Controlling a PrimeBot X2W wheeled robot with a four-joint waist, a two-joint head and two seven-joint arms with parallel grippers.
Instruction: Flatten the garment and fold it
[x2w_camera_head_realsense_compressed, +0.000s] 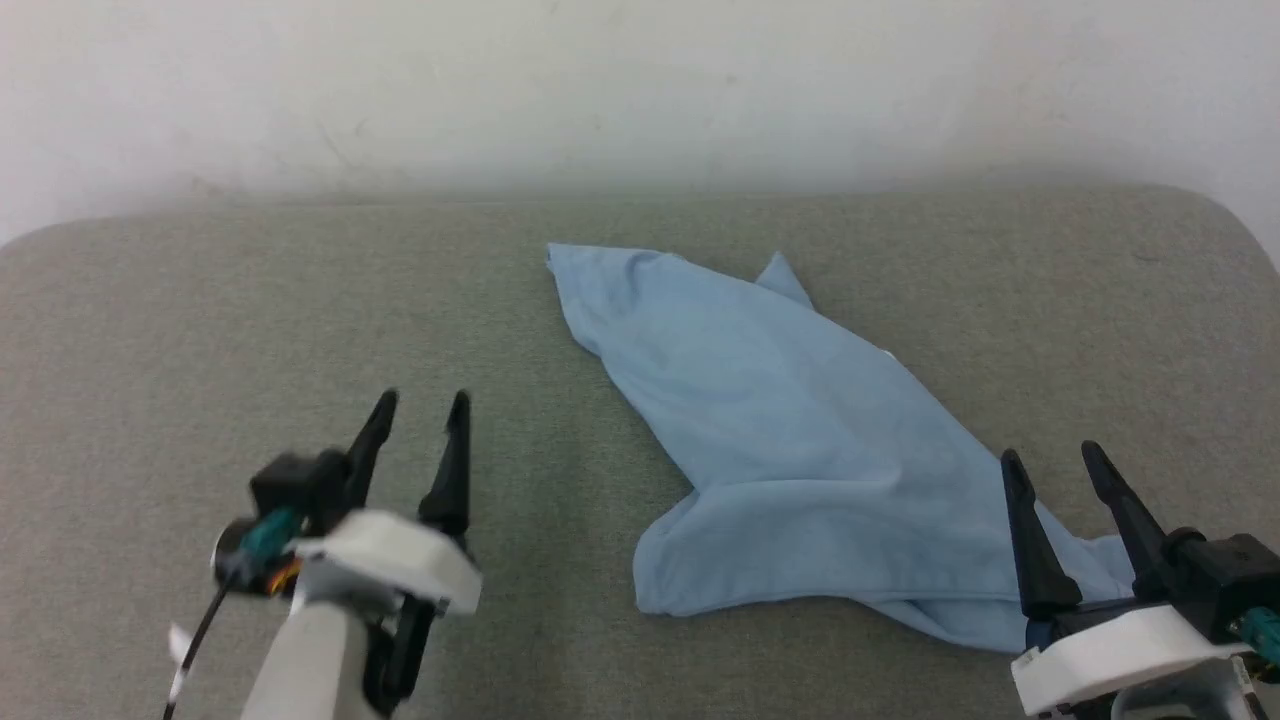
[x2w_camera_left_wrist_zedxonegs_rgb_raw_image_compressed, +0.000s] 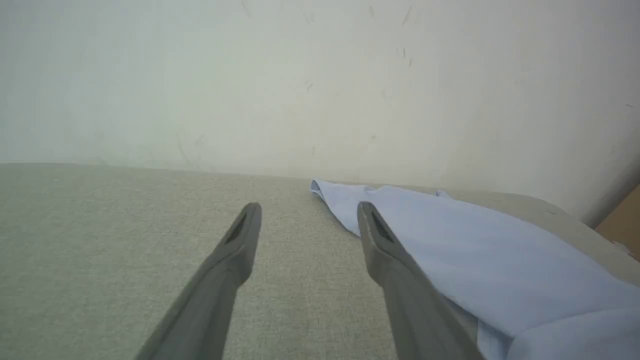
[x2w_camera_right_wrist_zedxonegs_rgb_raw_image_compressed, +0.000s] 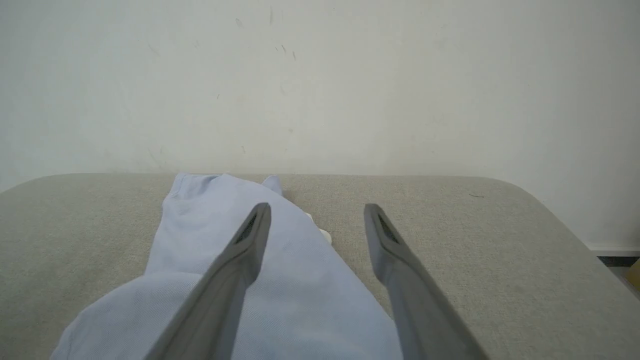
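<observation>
grey-green surface against a white wall. blue shirt lies rumpled right of centre. left tool spread apart over bare surface; right tool spread apart, empty, over the shirt's near end.

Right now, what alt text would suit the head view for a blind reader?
A rumpled light blue garment lies diagonally on a grey-green padded surface before a white wall. The left gripper hangs over bare surface at lower left, the right gripper at the garment's near right corner; both pairs of jaws are open and empty.
</observation>
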